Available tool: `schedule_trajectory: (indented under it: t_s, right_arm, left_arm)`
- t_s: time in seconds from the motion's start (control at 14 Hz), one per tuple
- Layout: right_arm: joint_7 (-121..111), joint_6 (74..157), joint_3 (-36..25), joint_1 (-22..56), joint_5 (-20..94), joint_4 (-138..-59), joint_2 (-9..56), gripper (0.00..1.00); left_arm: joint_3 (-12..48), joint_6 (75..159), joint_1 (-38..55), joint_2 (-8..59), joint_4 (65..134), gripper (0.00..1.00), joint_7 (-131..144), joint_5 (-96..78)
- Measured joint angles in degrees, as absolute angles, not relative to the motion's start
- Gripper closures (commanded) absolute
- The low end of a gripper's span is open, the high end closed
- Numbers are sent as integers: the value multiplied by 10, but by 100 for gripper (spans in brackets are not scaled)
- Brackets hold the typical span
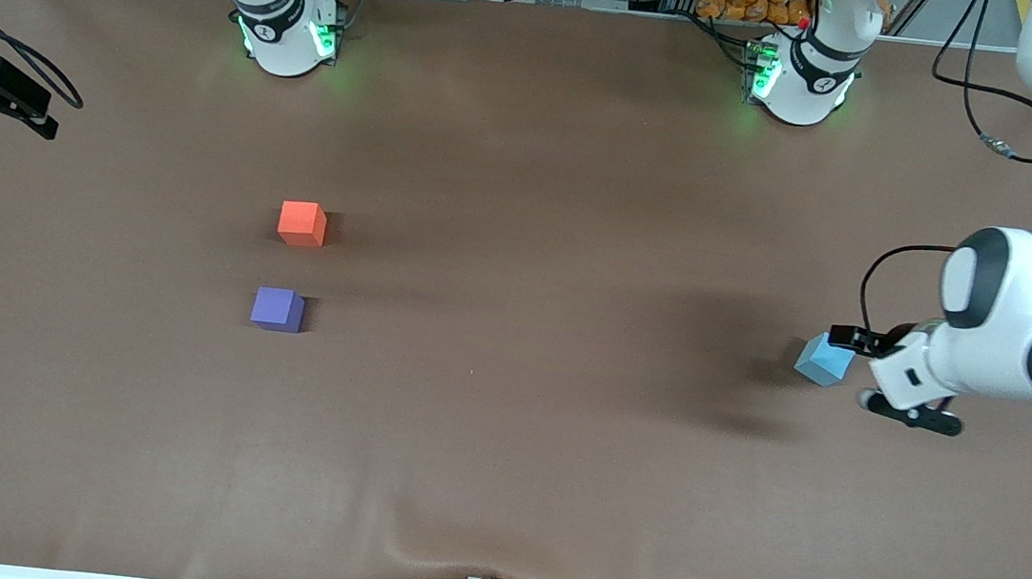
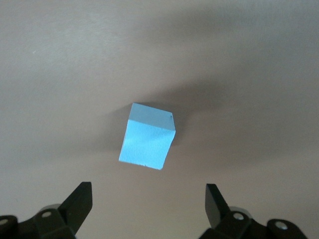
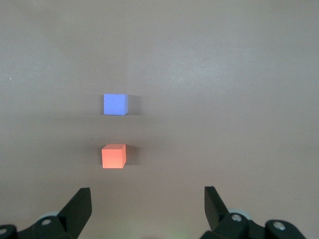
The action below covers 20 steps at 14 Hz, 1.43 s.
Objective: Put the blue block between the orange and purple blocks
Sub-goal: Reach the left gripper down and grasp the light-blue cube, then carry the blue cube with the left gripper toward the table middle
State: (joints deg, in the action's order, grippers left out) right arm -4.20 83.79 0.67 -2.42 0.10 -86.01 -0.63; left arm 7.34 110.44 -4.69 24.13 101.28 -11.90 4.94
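On a brown desk [image 1: 500, 441], toward the left arm's end, a blue block [image 1: 824, 360] sits alone. The left gripper [image 1: 890, 377] hangs just beside it, jaws spread and holding nothing. Well apart, toward the right arm's end, stand the orange block [image 1: 302, 223] and, nearer the front camera, the purple block [image 1: 277, 309]. The right gripper [image 3: 148, 209] waits raised, jaws spread.

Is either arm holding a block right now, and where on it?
Nothing is held. The left gripper hangs open over the blue block; the right gripper is open too.
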Motion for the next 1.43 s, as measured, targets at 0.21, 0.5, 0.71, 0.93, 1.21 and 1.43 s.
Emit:
schedule_trajectory:
  t_s: [0.21, 0.5, 0.71, 0.93, 1.21, 1.43]
  right_arm:
    - [-42, 837, 6, -24, 1, -860, -6, 0]
    - [-42, 837, 7, -24, 1, -860, -6, 0]
    - [-42, 838, 7, -24, 1, -860, -6, 0]
    - [-42, 838, 8, -24, 2, -860, -6, 0]
    - [-42, 838, 7, -25, 3, -860, -6, 0]
    - [-42, 838, 7, -25, 4, -860, -6, 0]
  left_arm:
    - [74, 1168, -46, 247, 1057, 0, -162, 95]
    - [74, 1234, -46, 261, 1110, 0, -173, 100]
    - [74, 1274, -47, 275, 1133, 0, -173, 116]
    - [74, 1305, -48, 297, 1134, 52, -174, 125]
    - [74, 1314, -48, 303, 1128, 91, -174, 125]
    - [81, 1316, -46, 300, 1112, 91, -168, 125]
